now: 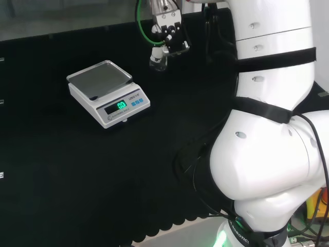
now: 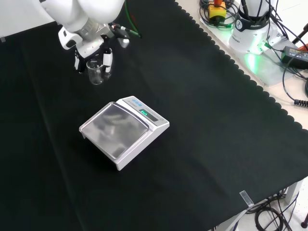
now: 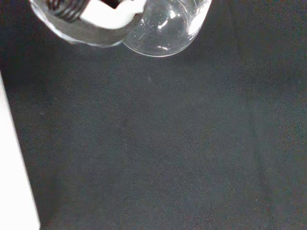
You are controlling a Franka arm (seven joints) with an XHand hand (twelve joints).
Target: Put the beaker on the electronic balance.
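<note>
The hand (image 2: 91,45) has its fingers (image 2: 108,59) curled round the beaker (image 2: 96,73). The balance (image 2: 124,131) sits apart, nearer in the front view.

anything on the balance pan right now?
Nothing: the electronic balance has a bare pan in the head and front views. The beaker is apart from it, in the hand. Beaker contents can't be told.

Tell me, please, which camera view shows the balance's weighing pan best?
The front view: the pan lies fully exposed from above, bare. The head view shows the pan at a slant, farther off. In the wrist view, no pan is identifiable.
</note>
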